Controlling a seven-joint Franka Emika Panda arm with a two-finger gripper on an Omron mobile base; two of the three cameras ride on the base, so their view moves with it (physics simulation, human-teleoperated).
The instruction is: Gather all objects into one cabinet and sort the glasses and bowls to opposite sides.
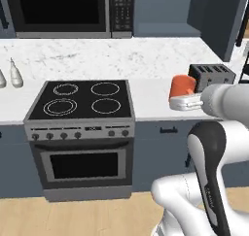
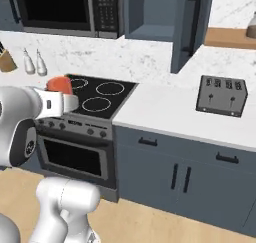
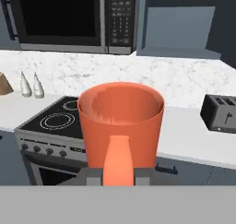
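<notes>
Gripper clamping the orange mug by its handle, jaws drawn close against the handle's two sides, fingertips mostly hidden behind it in the hand view. Carrying the mug in the air, mouth open toward the hand camera, empty inside as far as visible. Hanging in front of the counter rather than resting on it; in the left base view showing as an orange shape just ahead of the white wrist, beside the toaster; in the right base view appearing as an orange top over the wrist, in front of the stove.

Lying beyond the mug in the hand view: black four-ring cooktop to the left, white marbled counter behind, toaster at the right edge. Standing at the far left by the backsplash: two pale shakers side by side, a brown block just beside them, partly cut off.

Hanging above: black microwave with keypad, and right of it the slate blue-grey cabinet, its door swung open in the right base view, long black bar handle showing on it. Showing no cups or bowl inside from these angles; cabinet interior too dim to tell more.
</notes>
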